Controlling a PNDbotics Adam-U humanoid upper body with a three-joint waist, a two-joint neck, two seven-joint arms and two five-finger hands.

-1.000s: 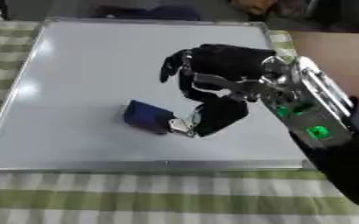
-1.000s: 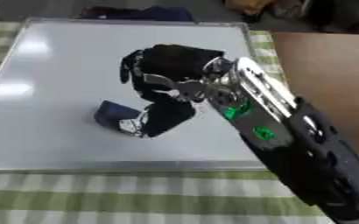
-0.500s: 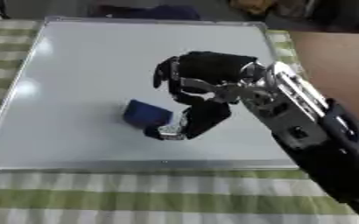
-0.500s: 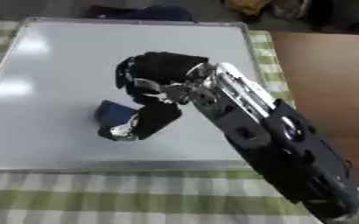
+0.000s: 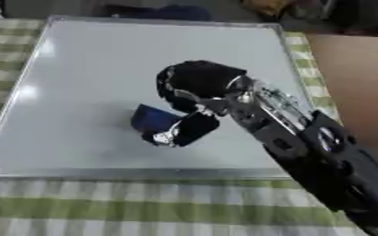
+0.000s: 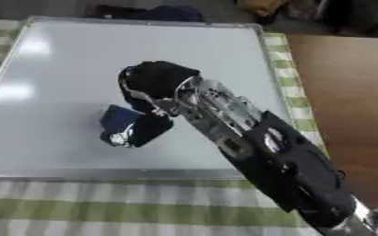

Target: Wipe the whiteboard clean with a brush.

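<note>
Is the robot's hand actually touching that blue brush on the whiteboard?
Not touching yet. In the left eye view, the right hand has its thumb in front of the blue brush, with a gap between its fingers and the brush.

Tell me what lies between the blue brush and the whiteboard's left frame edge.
Only bare white board surface lies between the blue brush, not yet held by the right hand, and the whiteboard frame; the left eye view shows it.

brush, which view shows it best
The left eye view: the blue brush lies nearer the picture's middle, its top face and left edge clear of the right hand on the whiteboard. The right eye view shows nearly the same, with the brush further left and the arm covering more of the board.
</note>
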